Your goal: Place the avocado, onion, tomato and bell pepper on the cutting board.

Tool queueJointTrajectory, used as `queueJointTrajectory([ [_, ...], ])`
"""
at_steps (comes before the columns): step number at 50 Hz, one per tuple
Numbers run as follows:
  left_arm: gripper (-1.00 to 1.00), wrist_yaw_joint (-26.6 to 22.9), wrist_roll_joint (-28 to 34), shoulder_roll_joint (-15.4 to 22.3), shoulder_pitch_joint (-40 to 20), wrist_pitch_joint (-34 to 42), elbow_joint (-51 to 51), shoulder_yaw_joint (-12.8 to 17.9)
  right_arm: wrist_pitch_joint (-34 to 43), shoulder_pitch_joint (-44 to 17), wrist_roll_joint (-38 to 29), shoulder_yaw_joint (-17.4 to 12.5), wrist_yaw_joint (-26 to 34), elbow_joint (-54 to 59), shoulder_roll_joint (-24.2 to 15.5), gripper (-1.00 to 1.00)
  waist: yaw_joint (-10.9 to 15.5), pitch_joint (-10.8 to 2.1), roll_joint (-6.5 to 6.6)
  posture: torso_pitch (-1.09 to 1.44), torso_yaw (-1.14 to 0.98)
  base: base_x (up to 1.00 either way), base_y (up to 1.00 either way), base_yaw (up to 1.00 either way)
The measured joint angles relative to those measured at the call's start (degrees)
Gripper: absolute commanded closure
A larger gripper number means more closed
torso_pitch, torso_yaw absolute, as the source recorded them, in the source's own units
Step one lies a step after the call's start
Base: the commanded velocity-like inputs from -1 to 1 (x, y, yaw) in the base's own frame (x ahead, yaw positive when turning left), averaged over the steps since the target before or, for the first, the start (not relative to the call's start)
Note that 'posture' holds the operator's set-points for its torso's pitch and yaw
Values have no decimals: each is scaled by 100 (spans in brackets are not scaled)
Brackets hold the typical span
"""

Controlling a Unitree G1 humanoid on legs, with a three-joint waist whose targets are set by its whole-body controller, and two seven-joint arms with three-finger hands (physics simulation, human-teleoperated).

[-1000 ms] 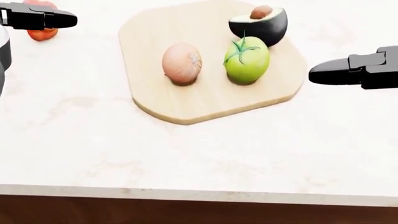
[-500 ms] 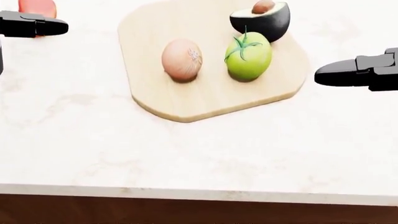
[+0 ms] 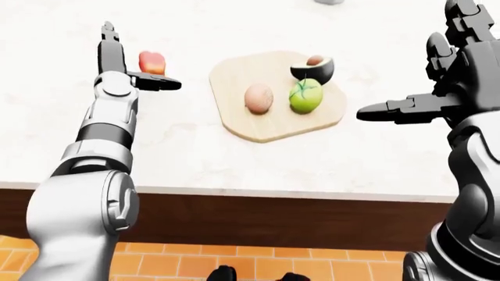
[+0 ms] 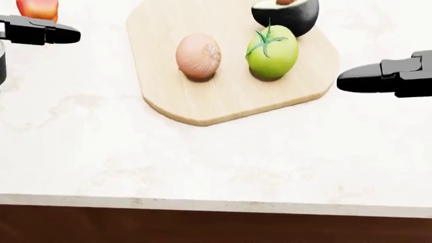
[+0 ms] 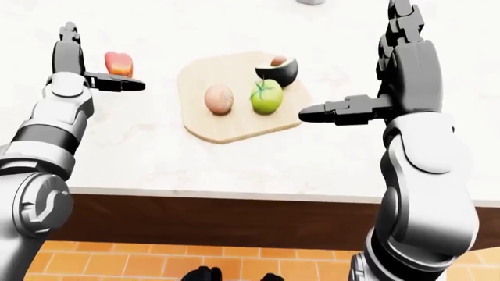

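1. Since a second ago, the whole head view has slid a little, so the camera moved. The food did not roll on the board. The bell pepper now sits higher in that view.
2. Left-eye view: the cutting board (image 3: 277, 111) lies on the pale tabletop (image 3: 234, 158). On it sit the onion (image 3: 258, 98), the green tomato (image 3: 305, 96) and the half avocado (image 3: 313, 68). The red bell pepper (image 3: 152, 61) is off the board, on the tabletop to its left. The left hand (image 3: 133, 70) is beside it, fingers spread, holding nothing.
3. Head view: the pepper is cut off at the top left corner, just above one left finger.
4. Right-eye view: the right hand (image 5: 375, 88) hangs to the right of the board, fingers spread and empty.
5. I think three foods are done. Only the pepper is left to move.
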Motion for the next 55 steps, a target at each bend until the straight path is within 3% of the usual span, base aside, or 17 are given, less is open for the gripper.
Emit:
queueJointTrajectory([
  [55,-100,-26,249,8,-422,131,185,131,181,49,2,-78,50,-239,-61,-100,-14,493,-13,60,0,0,0,0],
])
